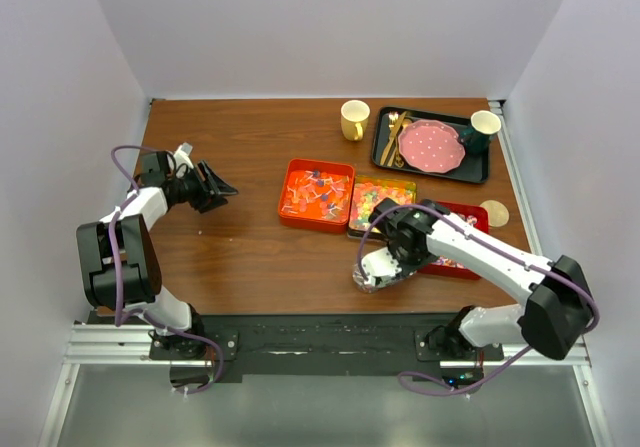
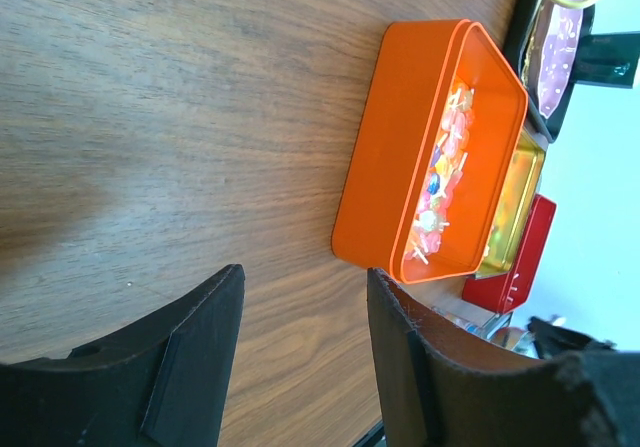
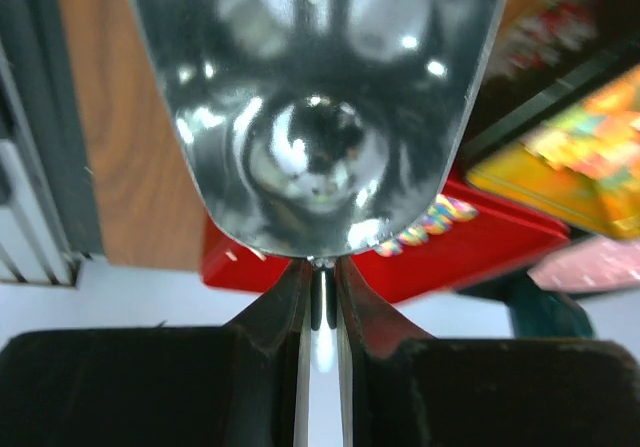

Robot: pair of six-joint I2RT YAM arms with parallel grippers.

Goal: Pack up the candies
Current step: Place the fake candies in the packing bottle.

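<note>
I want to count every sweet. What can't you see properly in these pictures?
Red box: top view, the right arm covers most; right wrist view, its sweets are blurred.
Yellow box: left wrist view, the orange box hides most of it.
Metal scoop in the right pincer: right wrist view, cut off by the top edge.
Round disc beside the red box: top view, too small to name.
</note>
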